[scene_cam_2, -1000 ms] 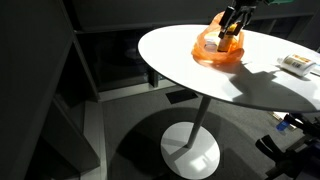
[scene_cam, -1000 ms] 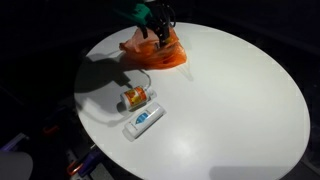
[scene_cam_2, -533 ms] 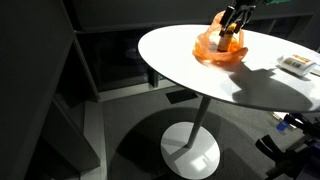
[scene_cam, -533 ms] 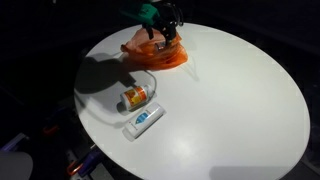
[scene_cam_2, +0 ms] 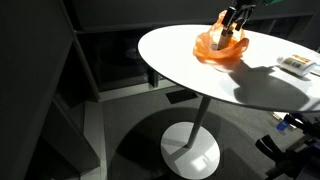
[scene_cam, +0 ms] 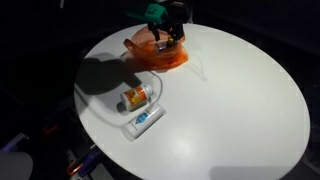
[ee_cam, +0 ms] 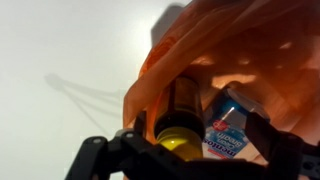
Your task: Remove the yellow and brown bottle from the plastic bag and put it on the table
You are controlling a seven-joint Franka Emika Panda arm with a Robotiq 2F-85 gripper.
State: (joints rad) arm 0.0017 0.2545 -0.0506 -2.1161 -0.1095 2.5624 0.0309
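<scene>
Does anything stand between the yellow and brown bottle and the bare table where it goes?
Yes: the orange plastic bag wraps around the bottle, so its wall lies between bottle and table. A blue-and-white item sits beside it inside.

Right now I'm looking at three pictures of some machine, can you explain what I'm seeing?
It is a robot arm ending in a two-fingered pincer. Two pictures come from cameras standing apart from it; the third comes from a camera on its wrist, looking past the pincer. On the round white table lie an orange plastic bag, a white bottle with an orange label and a white tube. The pincer reaches into the bag, where a brown bottle with a yellow cap sits between its jaws, beside a blue-and-white packet. Whether it grips tight, I cannot tell.
</scene>
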